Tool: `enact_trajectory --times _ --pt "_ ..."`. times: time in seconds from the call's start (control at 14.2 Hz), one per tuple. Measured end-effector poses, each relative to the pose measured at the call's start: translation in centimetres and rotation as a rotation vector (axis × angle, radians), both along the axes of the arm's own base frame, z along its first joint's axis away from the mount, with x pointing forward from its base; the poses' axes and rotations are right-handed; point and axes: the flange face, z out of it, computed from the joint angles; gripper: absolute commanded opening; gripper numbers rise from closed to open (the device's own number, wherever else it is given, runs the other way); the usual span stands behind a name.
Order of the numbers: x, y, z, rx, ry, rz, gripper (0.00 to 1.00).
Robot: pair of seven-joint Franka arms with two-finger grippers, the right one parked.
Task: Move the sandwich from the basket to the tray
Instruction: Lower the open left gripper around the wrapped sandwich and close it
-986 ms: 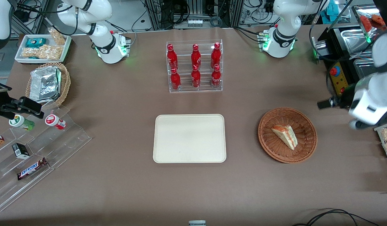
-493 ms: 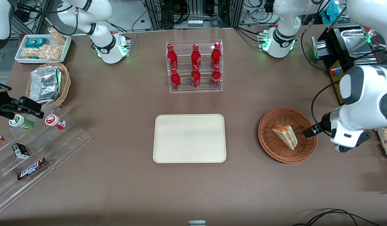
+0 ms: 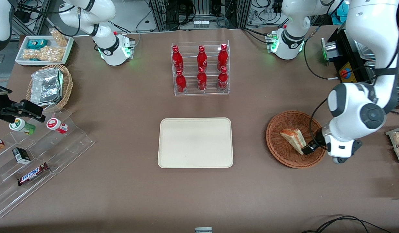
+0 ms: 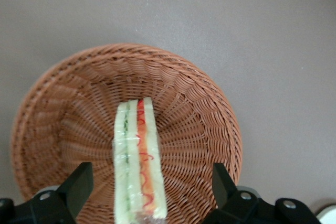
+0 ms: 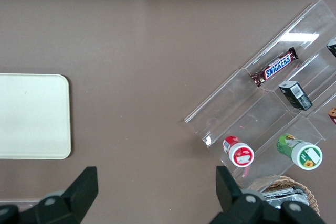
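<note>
Straddling sandwich (image 4: 137,161), gripper (image 4: 148,184) wide-spread.

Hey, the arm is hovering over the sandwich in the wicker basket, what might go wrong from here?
The gripper hangs above the sandwich with its jaws open either side of it. The wedge is soft and in slick clear wrap, so a hard pinch may crush it or let it slip. The jaws could also catch the woven wall of the basket and drag it. A loose grip might drop the sandwich short of the tray.

Brown table (image 3: 121,194): tray (image 3: 195,142), basket (image 3: 280,155).
</note>
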Motion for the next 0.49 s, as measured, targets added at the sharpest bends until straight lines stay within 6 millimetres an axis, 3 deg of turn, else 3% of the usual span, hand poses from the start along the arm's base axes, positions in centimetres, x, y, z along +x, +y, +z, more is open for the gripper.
enact_trajectory --times 0.49 --pt "-1.1 -1.4 -3.5 -0.001 0.037 0.085 1.0"
